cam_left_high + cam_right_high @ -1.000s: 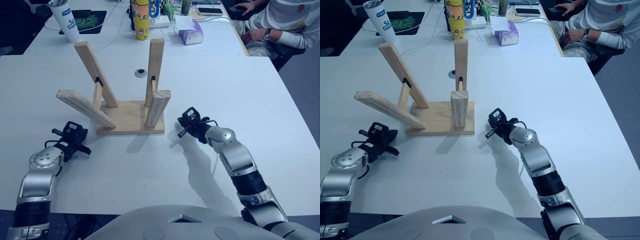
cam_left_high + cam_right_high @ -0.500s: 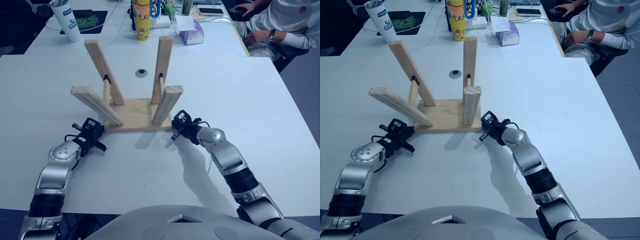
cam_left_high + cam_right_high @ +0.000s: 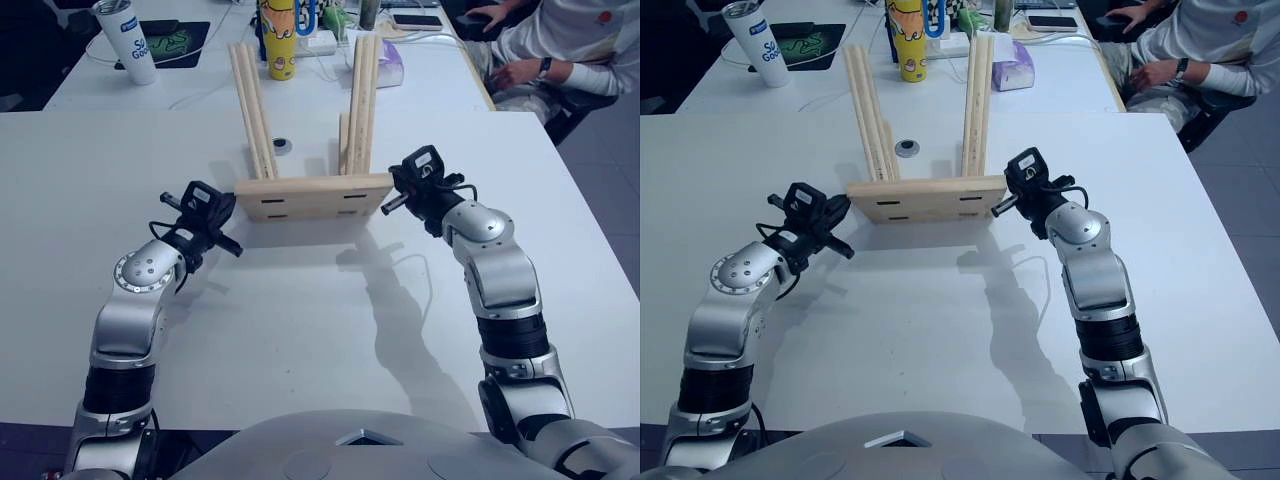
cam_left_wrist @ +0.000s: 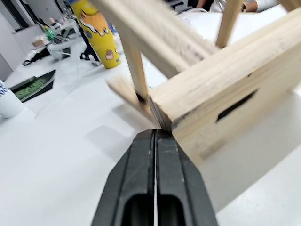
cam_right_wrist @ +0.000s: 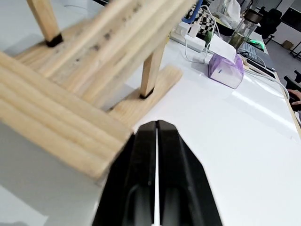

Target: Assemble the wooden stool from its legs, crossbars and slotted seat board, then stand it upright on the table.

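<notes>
The wooden stool is assembled and tipped on edge, its slotted seat board [image 3: 312, 196] facing me and its legs [image 3: 253, 110] pointing away toward the far side of the table. My left gripper [image 3: 228, 206] is shut, with its tips pressed against the board's left end [image 4: 188, 108]. My right gripper [image 3: 396, 192] is also shut and presses on the board's right end [image 5: 56, 132]. A thin crossbar [image 4: 136, 70] joins each pair of legs behind the board. The board's lower edge seems to hover just above the white table [image 3: 320, 320], casting a shadow below.
Across the table's far side stand a white tumbler [image 3: 130, 40], a yellow cup [image 3: 282, 42] and a purple tissue box [image 3: 393, 62]. A round cable grommet [image 3: 284, 146] lies behind the stool. A seated person [image 3: 560, 50] is at the far right corner.
The stool lay seat-down with its legs up; both grippers closed in on the board's ends and it is now raised and tipped on edge, legs pointing away.
</notes>
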Action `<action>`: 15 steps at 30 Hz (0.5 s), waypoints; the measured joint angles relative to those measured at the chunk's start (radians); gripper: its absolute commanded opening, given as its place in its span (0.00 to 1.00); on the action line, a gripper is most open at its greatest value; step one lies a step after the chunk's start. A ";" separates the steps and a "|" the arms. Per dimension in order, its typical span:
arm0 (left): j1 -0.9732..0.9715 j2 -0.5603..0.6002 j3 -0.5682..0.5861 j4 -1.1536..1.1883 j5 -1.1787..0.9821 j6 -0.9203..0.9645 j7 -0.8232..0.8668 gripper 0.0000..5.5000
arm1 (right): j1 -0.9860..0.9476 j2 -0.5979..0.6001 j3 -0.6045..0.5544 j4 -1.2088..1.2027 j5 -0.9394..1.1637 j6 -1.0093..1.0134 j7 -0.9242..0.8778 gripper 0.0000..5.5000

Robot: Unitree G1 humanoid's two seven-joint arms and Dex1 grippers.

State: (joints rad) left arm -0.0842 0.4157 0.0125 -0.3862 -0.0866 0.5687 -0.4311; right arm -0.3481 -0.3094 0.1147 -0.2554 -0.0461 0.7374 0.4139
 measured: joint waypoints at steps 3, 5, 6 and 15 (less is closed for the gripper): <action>-0.012 -0.006 0.004 -0.017 -0.001 0.028 0.010 0.00 | 0.000 0.000 -0.001 -0.008 0.000 0.010 0.000 0.00; -0.033 -0.008 0.011 -0.048 -0.001 0.052 0.018 0.00 | 0.000 -0.004 -0.002 -0.019 0.000 0.021 0.000 0.00; -0.038 -0.008 0.014 -0.060 -0.002 0.053 0.018 0.00 | 0.000 -0.008 -0.002 -0.020 0.000 0.025 0.000 0.00; 0.028 0.002 0.037 0.044 0.041 -0.009 0.075 0.00 | -0.001 -0.049 0.061 0.012 -0.027 0.013 0.000 0.00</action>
State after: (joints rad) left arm -0.0566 0.4179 0.0494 -0.3423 -0.0455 0.5599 -0.3561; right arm -0.3492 -0.3581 0.1758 -0.2434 -0.0733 0.7502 0.4142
